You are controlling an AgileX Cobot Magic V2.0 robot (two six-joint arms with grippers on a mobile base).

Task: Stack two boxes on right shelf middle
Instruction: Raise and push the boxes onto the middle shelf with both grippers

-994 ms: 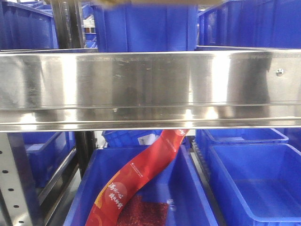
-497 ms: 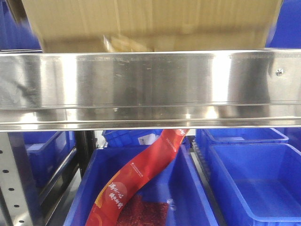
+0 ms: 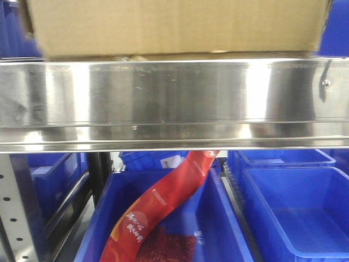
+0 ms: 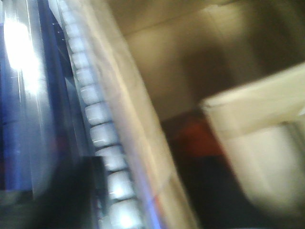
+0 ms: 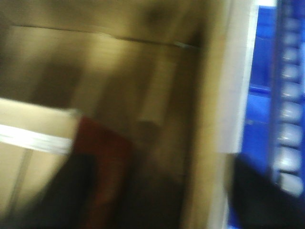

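Note:
The large box [image 3: 174, 27], plain brown cardboard, fills the top of the front view and sits right at the wide steel front rail of the right shelf middle [image 3: 174, 98]. A small screw [image 3: 325, 83] is near the rail's right end. A scrap of yellowish tape [image 3: 131, 57] shows under the box's bottom edge; I cannot tell the thin flat box apart. Both wrist views are blurred. My left gripper [image 4: 157, 200] has dark fingers on both sides of a cardboard wall [image 4: 143, 143]. My right gripper [image 5: 209, 200] straddles a cardboard wall [image 5: 209, 119] the same way.
Below the rail, a blue bin [image 3: 229, 229] holds a long red packet [image 3: 158, 213]; another blue bin [image 3: 300, 213] stands to its right. A perforated upright [image 3: 16, 207] is at lower left. Rows of white rollers [image 4: 102, 129] [image 5: 288, 114] run beside the box.
The large box has come down into the front view from above, covering the blue bins behind the rail, and now sits level at the rail's top edge.

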